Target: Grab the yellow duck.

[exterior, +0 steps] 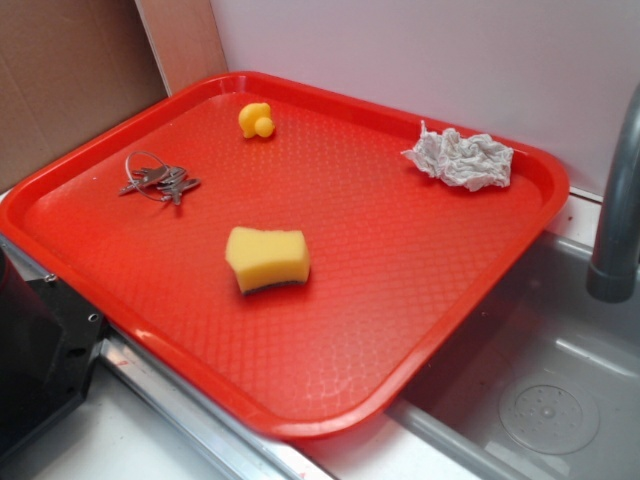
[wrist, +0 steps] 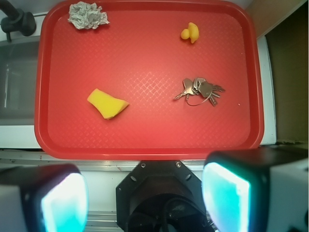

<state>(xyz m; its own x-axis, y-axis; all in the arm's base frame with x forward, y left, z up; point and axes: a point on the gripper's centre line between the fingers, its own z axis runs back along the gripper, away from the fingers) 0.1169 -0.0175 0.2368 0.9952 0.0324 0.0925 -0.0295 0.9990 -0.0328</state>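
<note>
The yellow duck (exterior: 256, 120) is a tiny rounded toy sitting near the far edge of the red tray (exterior: 330, 400). In the wrist view the duck (wrist: 190, 33) lies at the tray's upper right. My gripper (wrist: 145, 193) is open and empty, its two glowing teal pads (wrist: 224, 193) wide apart. It hangs high above the robot base, outside the tray's near edge, far from the duck. The gripper is not in the exterior view.
A yellow sponge (exterior: 267, 260) with a dark underside lies mid-tray. A bunch of keys (exterior: 158, 180) lies at the left. A crumpled paper towel (exterior: 460, 158) lies at the far right. A sink (exterior: 540, 390) with a grey faucet (exterior: 615, 200) borders the tray's right side. Cardboard (exterior: 70, 80) stands behind.
</note>
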